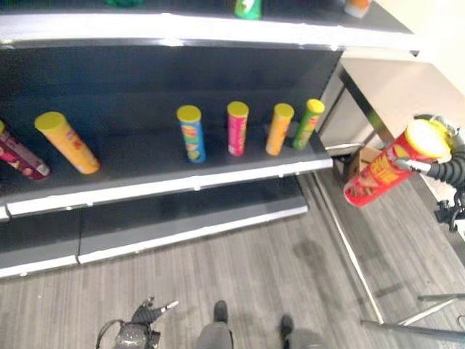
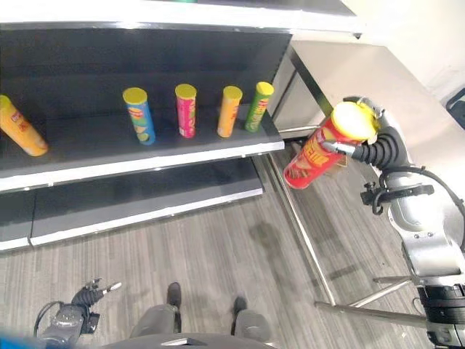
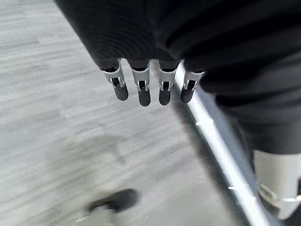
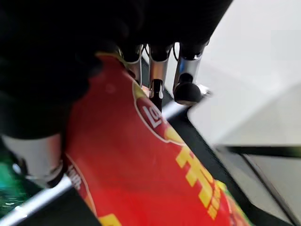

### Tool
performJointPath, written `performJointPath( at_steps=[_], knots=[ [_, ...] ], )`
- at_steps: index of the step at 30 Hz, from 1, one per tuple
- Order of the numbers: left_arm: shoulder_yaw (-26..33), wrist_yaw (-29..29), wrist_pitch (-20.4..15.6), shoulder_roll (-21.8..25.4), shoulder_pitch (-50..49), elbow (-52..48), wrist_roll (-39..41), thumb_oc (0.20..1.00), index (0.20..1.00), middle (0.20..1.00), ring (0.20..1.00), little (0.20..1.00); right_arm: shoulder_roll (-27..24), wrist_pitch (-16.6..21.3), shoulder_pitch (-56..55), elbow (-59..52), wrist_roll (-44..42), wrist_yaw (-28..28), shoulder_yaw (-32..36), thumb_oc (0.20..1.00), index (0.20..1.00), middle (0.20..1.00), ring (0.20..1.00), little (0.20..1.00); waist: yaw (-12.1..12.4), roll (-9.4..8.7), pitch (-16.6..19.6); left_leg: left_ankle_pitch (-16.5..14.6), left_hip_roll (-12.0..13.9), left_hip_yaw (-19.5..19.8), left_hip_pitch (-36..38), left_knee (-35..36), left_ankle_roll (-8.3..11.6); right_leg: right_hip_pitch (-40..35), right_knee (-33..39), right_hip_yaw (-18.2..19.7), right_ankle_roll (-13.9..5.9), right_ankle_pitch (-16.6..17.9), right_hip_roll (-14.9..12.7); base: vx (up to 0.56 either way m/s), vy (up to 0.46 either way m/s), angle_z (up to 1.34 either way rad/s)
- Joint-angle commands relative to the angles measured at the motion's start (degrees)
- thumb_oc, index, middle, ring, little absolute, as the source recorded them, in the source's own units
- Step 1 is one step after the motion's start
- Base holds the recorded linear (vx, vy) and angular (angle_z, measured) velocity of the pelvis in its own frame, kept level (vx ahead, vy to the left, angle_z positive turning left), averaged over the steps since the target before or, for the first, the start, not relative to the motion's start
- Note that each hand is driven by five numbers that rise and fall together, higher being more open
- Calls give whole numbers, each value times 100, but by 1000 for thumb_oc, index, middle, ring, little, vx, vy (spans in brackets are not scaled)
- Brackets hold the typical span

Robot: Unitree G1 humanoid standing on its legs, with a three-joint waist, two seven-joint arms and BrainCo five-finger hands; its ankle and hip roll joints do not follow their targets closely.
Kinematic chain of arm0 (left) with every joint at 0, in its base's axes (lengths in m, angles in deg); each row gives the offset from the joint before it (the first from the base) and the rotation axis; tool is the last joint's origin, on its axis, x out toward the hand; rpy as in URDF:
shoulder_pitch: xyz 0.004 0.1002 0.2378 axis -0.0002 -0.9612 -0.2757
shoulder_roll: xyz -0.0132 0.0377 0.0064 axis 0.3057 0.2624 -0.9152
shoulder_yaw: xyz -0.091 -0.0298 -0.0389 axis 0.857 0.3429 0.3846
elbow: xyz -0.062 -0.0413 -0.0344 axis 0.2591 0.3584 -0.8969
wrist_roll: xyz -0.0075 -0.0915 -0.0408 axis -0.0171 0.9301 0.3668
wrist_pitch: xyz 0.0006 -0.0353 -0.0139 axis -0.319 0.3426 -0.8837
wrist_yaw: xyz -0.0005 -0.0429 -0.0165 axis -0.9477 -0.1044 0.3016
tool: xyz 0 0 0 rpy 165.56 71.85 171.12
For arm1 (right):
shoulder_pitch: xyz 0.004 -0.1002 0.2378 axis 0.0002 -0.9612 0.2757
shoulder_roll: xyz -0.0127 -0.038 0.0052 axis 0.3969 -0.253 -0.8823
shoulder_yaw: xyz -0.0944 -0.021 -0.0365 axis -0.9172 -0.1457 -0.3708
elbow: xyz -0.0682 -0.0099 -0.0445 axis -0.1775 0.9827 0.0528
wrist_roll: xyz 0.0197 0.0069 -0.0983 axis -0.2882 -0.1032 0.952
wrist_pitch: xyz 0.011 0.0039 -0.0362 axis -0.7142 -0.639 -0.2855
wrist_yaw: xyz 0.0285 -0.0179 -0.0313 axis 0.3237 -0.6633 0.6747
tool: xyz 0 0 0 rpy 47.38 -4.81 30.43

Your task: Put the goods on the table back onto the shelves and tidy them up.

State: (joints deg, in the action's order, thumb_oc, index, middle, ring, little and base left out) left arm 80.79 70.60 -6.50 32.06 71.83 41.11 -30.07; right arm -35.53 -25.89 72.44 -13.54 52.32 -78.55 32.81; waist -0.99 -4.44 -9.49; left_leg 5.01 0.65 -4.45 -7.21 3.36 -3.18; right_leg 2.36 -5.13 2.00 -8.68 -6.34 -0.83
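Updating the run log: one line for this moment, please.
right hand: holds red can | left hand: idle, open | shelf: cans standing

shelf [image 1: 182, 178]: open gap between orange can [image 1: 67, 142] and blue can [image 1: 191, 133] | right end crowded

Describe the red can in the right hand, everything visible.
The red can is a tall tube with a yellow lid and yellow lettering on a glossy red wrap. It is held in the air, tilted, lid end up toward the right hand, base pointing down toward the shelf's end. The hand's fingers curl round its upper part near the lid. Nothing else touches it; it hangs over the floor, right of the shelf.
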Motion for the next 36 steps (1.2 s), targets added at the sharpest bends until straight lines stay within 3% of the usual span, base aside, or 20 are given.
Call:
performJointPath(
  at_steps=[1,4,6,7,8,10,11,12,14,15,17,18,19,20,24,27,30,33,36],
  knots=[
    [44,17,4,144,-156,-86,-137,1000,1000,1000,1000,1000,-199,217,450,71,7,-197,287,200,200,200,200,200,195,-188,84,-550,50,209,450,157,628,104,326,111,211,241,337,89,166,7],
    [47,93,-5,55,-171,-125,-177,1000,1000,1000,1000,1000,-113,158,271,-203,164,-82,291,200,200,200,200,200,158,-168,-11,-667,-173,383,540,31,573,128,366,232,317,262,458,86,125,22],
    [69,58,-33,-36,-192,-224,-151,1000,1000,1000,1000,1000,-9,256,313,-333,138,-106,256,200,200,200,200,200,182,-138,-89,-902,-327,475,455,-429,512,80,409,289,367,298,402,63,113,47],
    [81,48,-35,-59,-193,-308,-126,1000,1000,1000,1000,1000,18,268,285,-400,132,-98,286,200,200,200,200,200,171,-120,-160,-1037,-387,502,328,-816,541,58,390,257,386,280,374,-5,164,25],
    [91,-18,-42,-96,-127,-487,34,1000,1000,1000,1000,1000,45,246,298,-413,178,-81,194,200,200,200,200,200,183,-148,-363,-1036,-437,572,-23,-1453,755,53,370,252,395,288,239,-19,198,22],
    [58,-47,-54,-119,-107,-563,119,1000,1000,1000,1000,1000,16,182,273,-448,263,-55,146,200,200,200,200,200,166,-149,-379,-1135,-164,590,-242,-1611,805,48,368,219,342,215,102,37,185,34],
    [57,-47,-54,-119,-107,-564,119,1000,1000,1000,1000,1000,16,182,272,-449,263,-55,147,200,200,200,200,200,167,-147,-377,-1137,-163,590,-245,-1615,805,50,367,220,342,214,103,158,217,20],
    [16,-68,-88,-98,-112,-545,102,1000,1000,1000,1000,1000,19,199,335,-475,232,-34,92,200,200,200,200,200,181,-184,-298,-958,285,744,-308,-1293,807,68,412,237,288,148,-92,159,248,21],
    [-46,-113,-77,-44,-83,-534,76,1000,1000,1000,1000,1000,-25,256,370,-462,191,-68,59,200,200,200,200,200,184,-142,-252,-398,877,933,-531,-905,870,81,449,271,218,14,-333,207,361,11],
    [-57,-131,-74,-22,-67,-506,58,1000,1000,1000,1000,1000,-26,251,316,-448,197,-96,76,200,200,200,200,200,140,-98,-215,-165,1109,887,-602,-618,930,65,456,258,186,-72,-426,286,439,11],
    [-83,-126,-60,9,-76,-481,6,1000,1000,1000,1000,1000,-69,196,210,-473,233,-62,78,200,200,200,200,200,87,43,-67,-6,1369,528,-406,-89,1083,-62,486,258,80,-202,-563,292,362,30],
    [-84,-126,-60,9,-76,-481,6,1000,1000,1000,1000,1000,-70,195,209,-474,233,-62,78,200,200,200,200,200,97,42,-74,0,1373,515,-384,-72,1084,-68,487,269,81,-201,-562,493,566,17],
    [-150,-114,-78,-22,-8,-448,-135,1000,1000,1000,1000,1000,61,134,139,-592,386,-35,101,200,200,200,200,200,92,217,42,-109,1111,379,-282,-128,1194,-297,513,150,-138,-22,-1033,385,457,-4],
    [-146,-114,-77,-21,-11,-450,-136,1000,1000,1000,1000,1000,64,132,146,-591,389,-36,94,200,200,200,200,200,86,200,40,-131,1088,376,-294,-163,1183,-308,528,149,-150,-19,-1058,496,610,-17],
    [-156,-160,-79,110,54,-517,-109,1000,1000,1000,1000,1000,190,71,665,-511,393,-44,-365,200,200,200,200,200,159,211,-16,-319,695,71,-211,-191,927,13,145,180,-168,446,-1439,197,335,-15],
    [-204,-186,-67,161,82,-433,-123,1000,1000,1000,1000,1000,212,65,1003,-469,366,-29,-664,200,200,200,200,200,176,225,-75,-442,383,-4,-55,-84,687,224,-271,123,-122,1025,-1637,180,344,-20],
    [-202,-197,-45,157,78,-388,-154,1000,1000,1000,1000,1000,204,85,983,-455,389,2,-731,200,200,200,200,200,135,231,-119,-513,312,31,2,-72,635,305,-384,235,-116,1137,-1518,79,88,13],
    [-224,-177,-63,115,149,-370,-137,1000,1000,1000,1000,1000,249,96,945,-535,337,69,-707,200,200,200,200,200,21,353,-251,-572,282,79,178,46,631,814,77,323,-110,837,-986,146,79,18],
    [-240,-165,-59,80,249,-357,-89,1000,1000,1000,1000,1000,340,98,917,-519,294,71,-770,200,200,200,200,200,-113,354,-454,-639,186,235,294,-18,627,1164,436,574,-198,887,-628,67,-29,0]
  ],
)
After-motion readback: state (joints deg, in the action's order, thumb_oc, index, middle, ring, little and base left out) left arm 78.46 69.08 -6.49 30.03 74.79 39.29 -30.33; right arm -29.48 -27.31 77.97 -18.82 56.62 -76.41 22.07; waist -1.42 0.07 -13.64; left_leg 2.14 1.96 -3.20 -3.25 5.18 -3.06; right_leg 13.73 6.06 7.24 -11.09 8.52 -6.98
